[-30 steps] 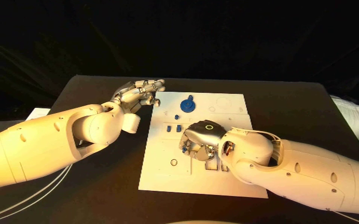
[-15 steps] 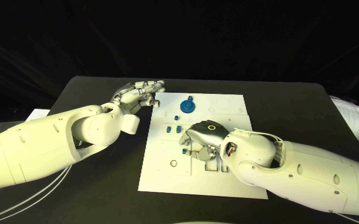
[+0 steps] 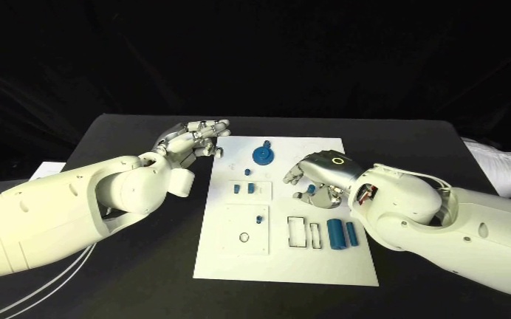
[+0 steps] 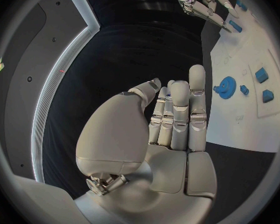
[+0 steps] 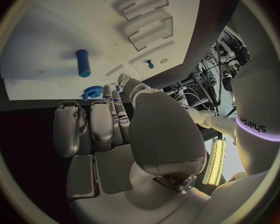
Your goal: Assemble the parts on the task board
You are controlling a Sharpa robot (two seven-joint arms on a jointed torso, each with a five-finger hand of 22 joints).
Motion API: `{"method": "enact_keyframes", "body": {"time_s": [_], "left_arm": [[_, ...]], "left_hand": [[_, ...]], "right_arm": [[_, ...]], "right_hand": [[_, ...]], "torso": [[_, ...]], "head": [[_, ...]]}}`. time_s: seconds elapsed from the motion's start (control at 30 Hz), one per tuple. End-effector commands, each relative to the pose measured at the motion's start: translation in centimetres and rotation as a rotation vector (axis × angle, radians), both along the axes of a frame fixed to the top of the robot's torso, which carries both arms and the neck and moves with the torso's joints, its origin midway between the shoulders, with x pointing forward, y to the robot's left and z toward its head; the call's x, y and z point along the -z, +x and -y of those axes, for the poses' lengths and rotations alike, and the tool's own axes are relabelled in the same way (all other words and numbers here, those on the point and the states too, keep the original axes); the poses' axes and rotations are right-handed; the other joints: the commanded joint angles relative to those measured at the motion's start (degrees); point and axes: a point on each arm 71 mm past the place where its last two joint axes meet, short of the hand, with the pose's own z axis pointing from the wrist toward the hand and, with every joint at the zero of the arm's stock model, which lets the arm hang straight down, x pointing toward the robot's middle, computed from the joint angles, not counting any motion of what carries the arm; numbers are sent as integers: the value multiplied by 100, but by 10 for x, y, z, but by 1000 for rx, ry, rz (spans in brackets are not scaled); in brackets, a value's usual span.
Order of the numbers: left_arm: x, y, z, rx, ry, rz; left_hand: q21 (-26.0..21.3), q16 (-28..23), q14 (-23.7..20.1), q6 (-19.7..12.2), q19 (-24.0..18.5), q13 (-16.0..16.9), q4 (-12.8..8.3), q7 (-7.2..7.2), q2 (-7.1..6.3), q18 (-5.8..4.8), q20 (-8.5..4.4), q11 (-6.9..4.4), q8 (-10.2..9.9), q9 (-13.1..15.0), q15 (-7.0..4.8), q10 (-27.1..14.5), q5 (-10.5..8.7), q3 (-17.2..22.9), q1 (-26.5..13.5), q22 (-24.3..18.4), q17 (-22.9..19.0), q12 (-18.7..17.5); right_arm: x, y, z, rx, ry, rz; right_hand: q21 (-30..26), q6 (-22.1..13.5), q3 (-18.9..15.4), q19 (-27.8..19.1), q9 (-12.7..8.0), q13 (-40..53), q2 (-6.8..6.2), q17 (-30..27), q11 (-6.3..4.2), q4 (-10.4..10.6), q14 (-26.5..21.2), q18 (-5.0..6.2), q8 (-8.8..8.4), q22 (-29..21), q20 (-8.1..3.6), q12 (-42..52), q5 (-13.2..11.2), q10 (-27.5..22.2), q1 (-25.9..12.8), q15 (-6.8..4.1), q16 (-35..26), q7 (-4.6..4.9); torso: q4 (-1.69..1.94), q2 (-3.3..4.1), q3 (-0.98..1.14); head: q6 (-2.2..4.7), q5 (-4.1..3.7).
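Note:
The white task board (image 3: 320,260) lies mid-table. On it, a blue gear (image 3: 263,154) sits at the far side, two small blue blocks (image 3: 244,187) lie left of centre, and a tiny blue peg (image 3: 259,219) stands nearer me. Two blue cylinders (image 3: 343,233) lie beside two empty slots (image 3: 306,232) at the near right. My right hand (image 3: 316,179) hovers over the board's right middle and holds nothing; another blue cylinder (image 5: 82,63) lies on the board beyond its fingertips (image 5: 99,119). My left hand (image 3: 196,139) stays off the board's far left corner, fingers (image 4: 179,109) straight and together, empty.
The black table (image 3: 128,260) surrounds the board, with bare room on both sides. A pale sheet (image 3: 48,167) lies at the table's left edge. From the left wrist, the gear (image 4: 227,88) and small blocks (image 4: 263,84) show beyond my fingers.
My right hand has moved away from the board's near middle toward its far right, uncovering the two cylinders and the slots. The left hand has hardly moved.

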Motion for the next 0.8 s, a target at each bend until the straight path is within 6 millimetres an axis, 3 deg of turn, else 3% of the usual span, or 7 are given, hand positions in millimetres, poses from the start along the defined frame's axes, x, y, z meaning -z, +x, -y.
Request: {"method": "enact_keyframes", "body": {"time_s": [0.03,0.2,0.27,0.6,0.8], "left_arm": [[-1,-1,2,21,-15,2],[-1,-1,2,22,-14,2],[0,-1,2,23,-15,2],[0,-1,2,23,-15,1],[0,-1,1,22,-14,1]], "left_hand": [[-20,28,-45,-40,30,8,-11,3,15,106,-10,-5,-5,-6,12,-37,29,-19,44,-5,-1,34],[-23,31,-45,-41,33,9,-13,3,24,105,-9,-4,-3,-6,14,-42,31,-20,49,-7,0,42],[-23,31,-45,-41,33,9,-13,3,24,105,-9,-4,-3,-6,14,-42,31,-20,49,-7,0,42],[-23,31,-45,-41,33,9,-13,3,24,105,-9,-4,-3,-6,14,-42,31,-20,49,-7,0,42],[-23,31,-45,-41,33,9,-13,3,24,105,-9,-4,-3,-6,14,-42,31,-20,49,-7,0,42]], "right_arm": [[-1,3,11,53,-39,2],[-2,7,22,81,-76,8],[-1,8,24,86,-88,6],[6,10,24,87,-127,-14],[9,11,24,88,-153,-20]], "right_hand": [[-24,-9,-60,2,-13,-3,-59,-3,-16,-1,118,38,-10,95,-62,-37,-40,-39,-10,-53,-29,-67],[-24,-8,-87,6,-22,-1,-60,-8,-33,4,121,37,-7,97,-83,-33,-65,-43,-4,-74,-33,-88],[-22,1,-92,10,-24,2,-51,-4,-41,7,123,36,-2,100,-92,-24,-70,-32,3,-81,-31,-96],[-24,129,-102,21,-24,11,17,-10,-73,34,134,31,33,103,-124,67,-67,120,44,-89,-38,-121],[-22,261,-75,32,-16,7,50,-12,-95,45,138,29,60,110,-137,121,-52,244,86,-103,-41,-111]], "torso": [[2,5,-3],[-1,12,8],[7,7,3],[18,8,3],[7,7,2]], "head": [[33,-36],[41,-47],[39,-58],[31,-50],[23,-46]]}}
